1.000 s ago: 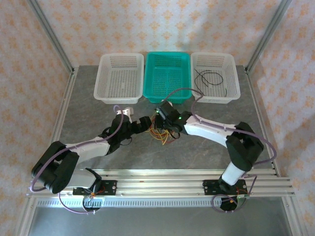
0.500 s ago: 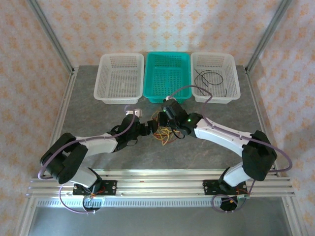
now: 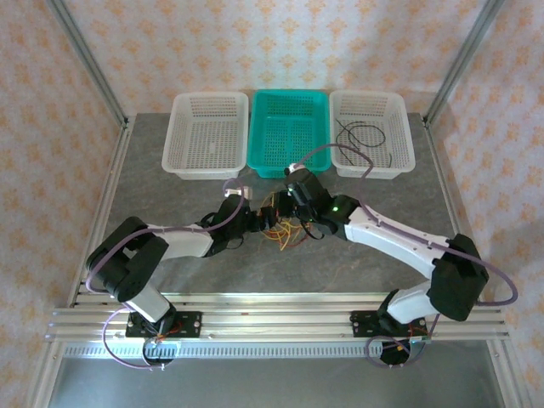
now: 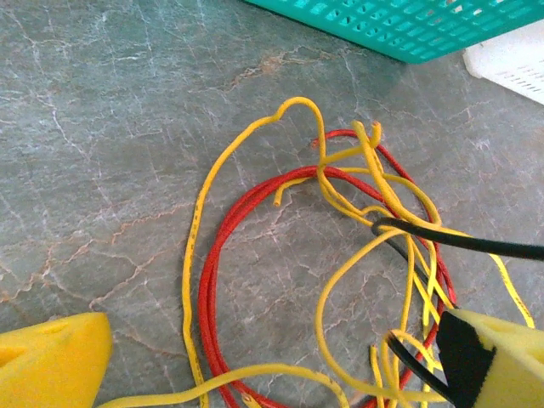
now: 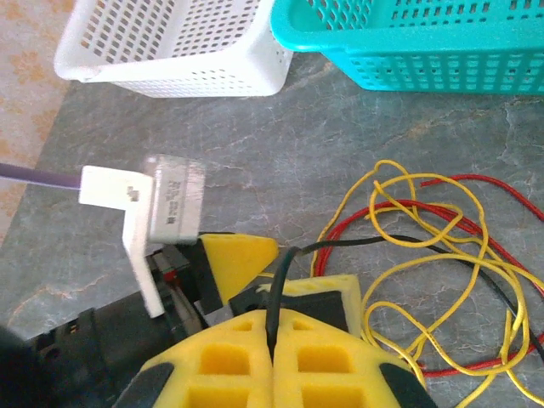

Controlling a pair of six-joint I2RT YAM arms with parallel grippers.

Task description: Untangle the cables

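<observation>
Grey stone-patterned desk point(image 3: 153, 195) is carrying everything. Farthest left, well beyond the left fingers point(image 4: 53, 360), a white basket point(image 3: 208, 136) is sitting at the far edge. The left fingers are standing wide apart and hanging low over the desk. Between their two yellow tips the cables point(image 3: 285, 231) are lying in a loose tangle on the desk. A red cable point(image 4: 208, 280) is curving in a broad loop, and a yellow cable point(image 4: 195, 225) is crossing it several times. A black cable point(image 4: 463, 243) is running off to the right, just above the right-hand tip. A teal basket point(image 3: 289, 132) is sitting just beyond the tangle, ahead of both sets of fingers. The right fingers point(image 5: 274, 344) are pressing together and clamping the black cable. It is rising out of the seam between them and bending away to the right across the yellow loops. Just left of the right fingers, one yellow tip of the left fingers is showing close by; whether they are touching I cannot tell. Farther right, beyond the right fingers, a second white basket point(image 3: 371, 105) is holding another black cable point(image 3: 361, 127), well apart from the tangle.
</observation>
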